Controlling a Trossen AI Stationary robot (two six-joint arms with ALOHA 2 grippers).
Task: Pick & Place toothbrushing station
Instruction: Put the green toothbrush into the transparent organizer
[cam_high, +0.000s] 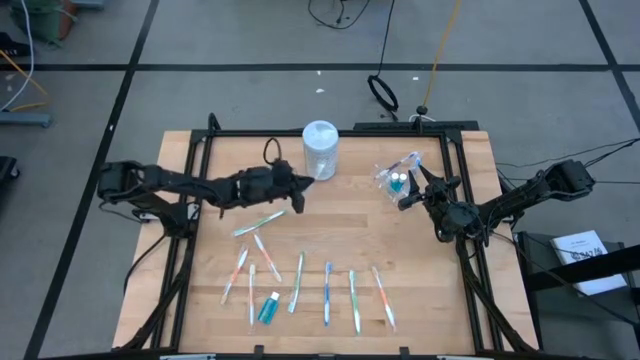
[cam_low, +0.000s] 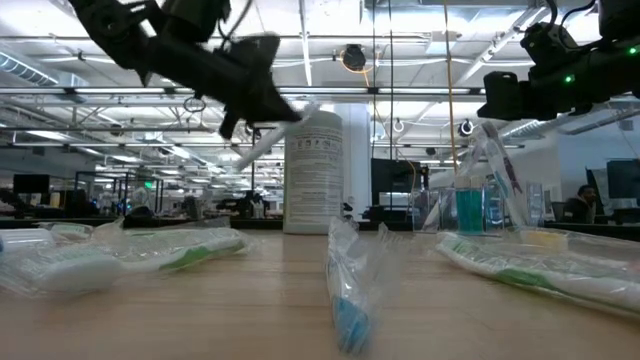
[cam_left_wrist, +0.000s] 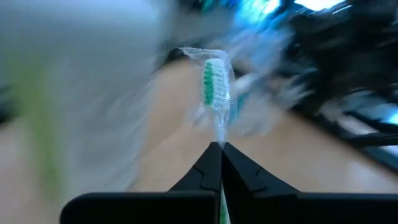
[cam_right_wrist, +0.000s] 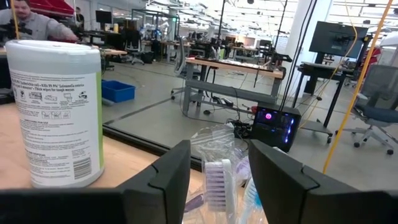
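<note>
Counter (cam_high: 215, 310), light wood, carrying all items; landmark for placement: white canister (cam_high: 320, 148), upright near the counter's far edge, roughly midway across.

Left gripper (cam_high: 300, 183): raised off the counter, just beside the canister on the left arm's side. Jaws closed on a wrapped toothbrush (cam_left_wrist: 217, 93) with green and white bristles, pinched at the wrapper; the left wrist view shows the brush head standing clear beyond the shut fingertips.

Right gripper (cam_high: 410, 196): on the canister's opposite side, well apart from it, at the clear cup (cam_high: 398, 176). Jaws parted, one finger either side of the brushes standing in the cup, as the right wrist view shows with a pale-bristled brush head (cam_right_wrist: 217, 180) between them.

Clear cup: upright near the far right part of the counter, holding wrapped brushes and a teal tube (cam_low: 469, 210).

Loose toothbrushes: one green-handled (cam_high: 259, 223) lying nearer the front than the canister, under the left gripper; a row of about seven more (cam_high: 327, 293) spread across the front of the counter, orange, white, blue and green among them, all wrapped.

Teal toothpaste tube (cam_high: 269, 308): lying in that front row, toward the left arm's side of the canister.
</note>
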